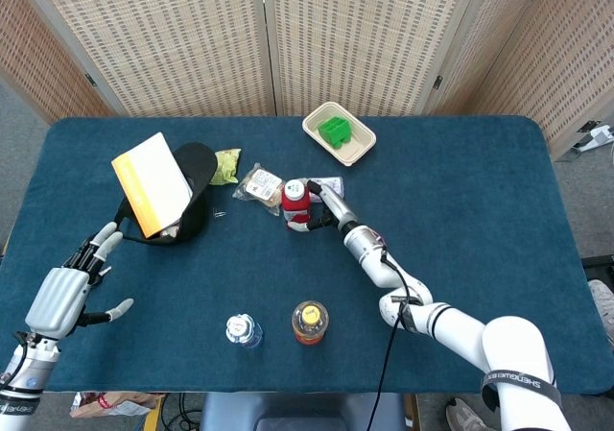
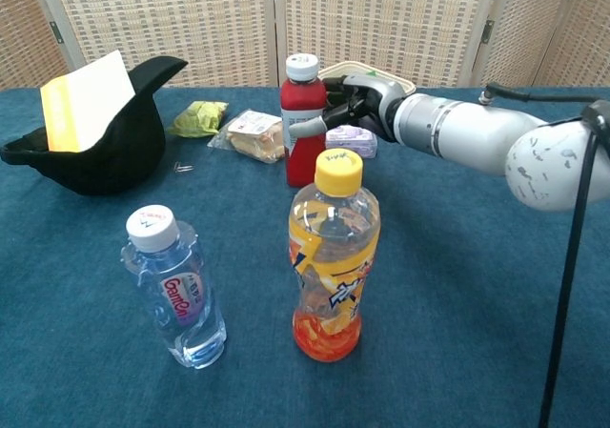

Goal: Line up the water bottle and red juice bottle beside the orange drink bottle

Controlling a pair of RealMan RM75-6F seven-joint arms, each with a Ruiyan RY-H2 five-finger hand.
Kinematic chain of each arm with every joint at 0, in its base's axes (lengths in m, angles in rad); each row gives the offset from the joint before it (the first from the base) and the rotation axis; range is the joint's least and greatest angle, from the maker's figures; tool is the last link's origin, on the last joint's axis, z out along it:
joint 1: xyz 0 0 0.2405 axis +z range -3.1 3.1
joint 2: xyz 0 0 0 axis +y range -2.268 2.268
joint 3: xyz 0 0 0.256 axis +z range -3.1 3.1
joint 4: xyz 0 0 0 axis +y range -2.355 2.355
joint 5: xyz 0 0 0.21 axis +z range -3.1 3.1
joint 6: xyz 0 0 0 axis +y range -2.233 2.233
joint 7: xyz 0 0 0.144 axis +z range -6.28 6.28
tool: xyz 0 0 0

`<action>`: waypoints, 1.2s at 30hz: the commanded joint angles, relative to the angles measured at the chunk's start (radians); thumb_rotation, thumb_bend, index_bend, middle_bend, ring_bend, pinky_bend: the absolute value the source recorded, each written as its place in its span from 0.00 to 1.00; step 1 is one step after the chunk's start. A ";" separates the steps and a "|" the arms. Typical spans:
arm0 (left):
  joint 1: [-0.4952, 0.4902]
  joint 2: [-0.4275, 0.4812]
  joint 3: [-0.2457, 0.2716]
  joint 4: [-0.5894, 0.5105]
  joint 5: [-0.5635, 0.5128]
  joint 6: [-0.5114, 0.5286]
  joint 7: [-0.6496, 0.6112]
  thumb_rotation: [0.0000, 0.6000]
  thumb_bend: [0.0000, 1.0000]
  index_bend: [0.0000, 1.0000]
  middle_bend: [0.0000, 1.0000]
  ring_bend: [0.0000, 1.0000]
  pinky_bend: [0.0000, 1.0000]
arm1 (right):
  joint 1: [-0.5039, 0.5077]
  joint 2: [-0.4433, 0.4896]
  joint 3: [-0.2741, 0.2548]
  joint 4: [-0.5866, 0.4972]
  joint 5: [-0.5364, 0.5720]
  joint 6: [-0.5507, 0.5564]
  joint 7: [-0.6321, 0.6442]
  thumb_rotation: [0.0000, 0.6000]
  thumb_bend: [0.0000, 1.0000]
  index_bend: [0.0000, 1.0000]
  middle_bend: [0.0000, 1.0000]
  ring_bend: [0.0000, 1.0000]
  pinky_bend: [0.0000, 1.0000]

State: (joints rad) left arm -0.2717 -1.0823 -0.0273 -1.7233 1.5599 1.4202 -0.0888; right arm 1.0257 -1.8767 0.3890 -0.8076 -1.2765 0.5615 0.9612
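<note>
Bottles number three: water bottle, orange drink bottle, red juice bottle seemingly gripped by right hand.

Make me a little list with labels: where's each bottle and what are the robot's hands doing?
red juice bottle: upright, far from the front, by the snack packets
right hand: at the red juice bottle, fingers around its side
water bottle: upright near the front edge, left of the orange drink
orange drink bottle: upright near the front edge
left hand: open, holds nothing
</note>
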 commanded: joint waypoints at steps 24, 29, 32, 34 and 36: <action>-0.011 -0.003 -0.026 -0.002 0.006 -0.020 0.010 1.00 0.16 0.04 0.01 0.05 0.23 | -0.202 0.433 -0.139 -0.528 -0.165 0.180 0.079 1.00 0.39 0.51 0.44 0.27 0.23; -0.017 -0.008 -0.032 -0.007 0.006 -0.023 0.021 1.00 0.16 0.04 0.01 0.05 0.23 | -0.274 0.577 -0.207 -0.684 -0.228 0.240 0.081 1.00 0.39 0.51 0.44 0.27 0.23; -0.018 -0.009 -0.036 -0.010 0.005 -0.022 0.026 1.00 0.16 0.04 0.01 0.05 0.23 | -0.309 0.640 -0.254 -0.747 -0.269 0.273 0.096 1.00 0.39 0.51 0.44 0.27 0.23; -0.019 -0.012 -0.037 -0.010 0.004 -0.024 0.027 1.00 0.16 0.04 0.01 0.05 0.23 | -0.329 0.671 -0.287 -0.773 -0.301 0.297 0.108 1.00 0.39 0.51 0.44 0.27 0.23; -0.019 -0.013 -0.036 -0.009 0.007 -0.024 0.026 1.00 0.16 0.04 0.01 0.05 0.23 | -0.346 0.689 -0.315 -0.789 -0.327 0.320 0.118 1.00 0.38 0.51 0.44 0.27 0.23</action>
State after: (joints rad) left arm -0.2908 -1.0953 -0.0634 -1.7323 1.5666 1.3958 -0.0621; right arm 0.7005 -1.2052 0.0984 -1.5763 -1.5793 0.8589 1.0661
